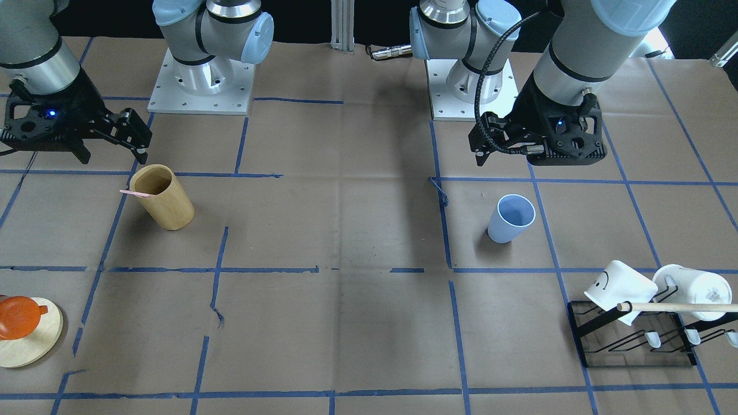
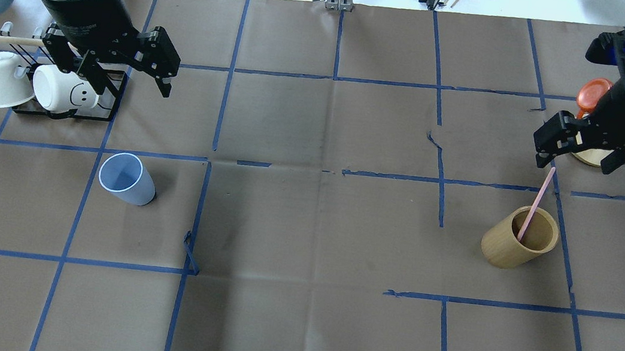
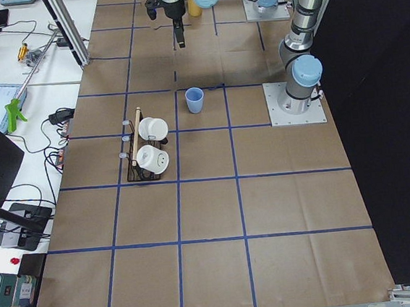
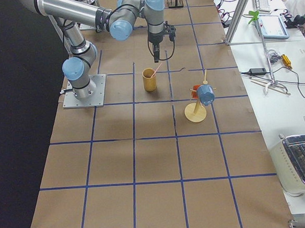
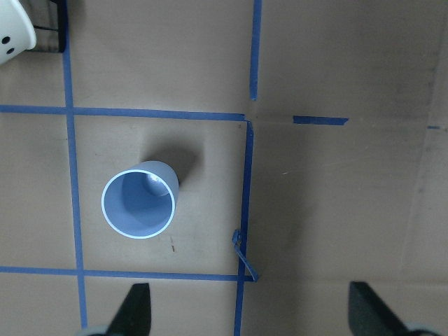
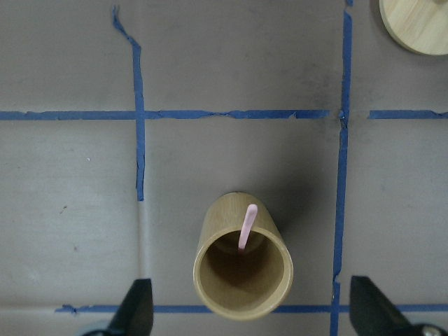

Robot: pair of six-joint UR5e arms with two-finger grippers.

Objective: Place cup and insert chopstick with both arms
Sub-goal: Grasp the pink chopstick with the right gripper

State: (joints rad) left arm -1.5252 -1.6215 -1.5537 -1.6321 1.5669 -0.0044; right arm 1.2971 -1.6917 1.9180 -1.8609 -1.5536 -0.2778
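Note:
The light blue cup stands upright and empty on the table's left side; it also shows in the front view and the left wrist view. My left gripper hangs open and empty above and beyond it, near the mug rack. One pink chopstick leans inside the tan wooden cup on the right; the right wrist view shows the chopstick in that cup. My right gripper is open and empty, above and just beyond the wooden cup.
A black rack with two white mugs and a long pale dowel stands at far left. A round wooden stand with an orange piece sits beyond the wooden cup. Blue tape lines cross the brown table cover.

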